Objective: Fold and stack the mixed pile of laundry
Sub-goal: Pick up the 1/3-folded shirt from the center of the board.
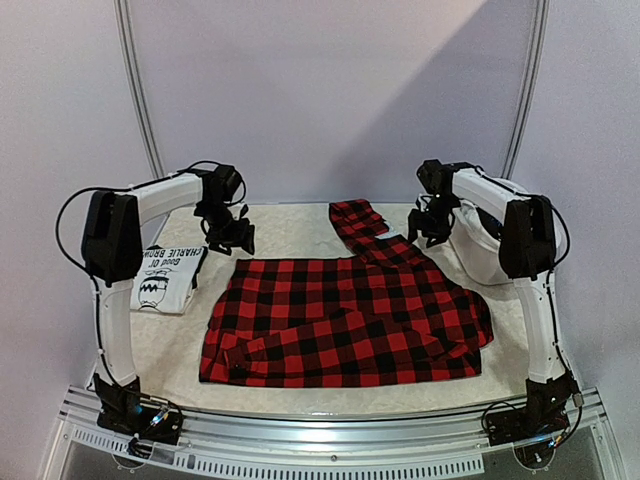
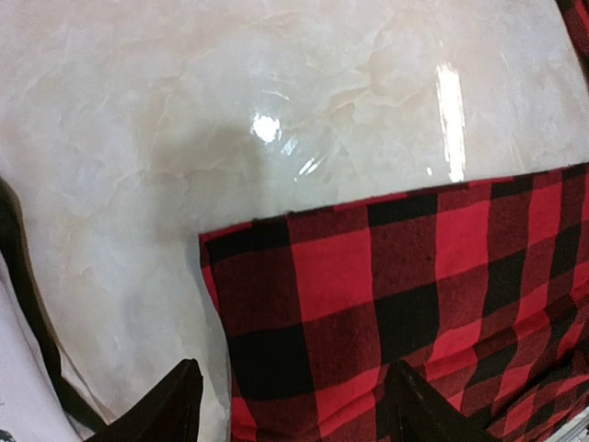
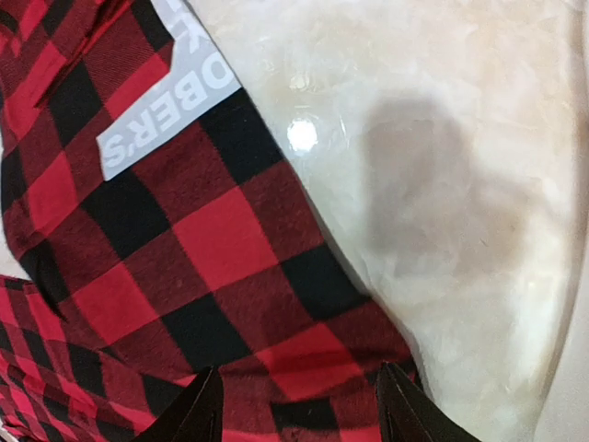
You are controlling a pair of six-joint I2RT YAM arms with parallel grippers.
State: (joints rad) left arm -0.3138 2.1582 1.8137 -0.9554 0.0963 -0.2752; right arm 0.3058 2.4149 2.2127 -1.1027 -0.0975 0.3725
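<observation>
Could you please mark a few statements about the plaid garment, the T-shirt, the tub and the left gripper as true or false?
1. The plaid garment lies spread out on the table. True.
2. The white T-shirt lies on the robot's right side. False: it lies on the left side, beside the plaid garment.
3. The plaid garment bears a grey patch with pale lettering. True.
4. The left gripper is shut on the white T-shirt. False: its fingers stand apart over a corner of the plaid garment.
5. A white tub stands at the table's right side. True.
</observation>
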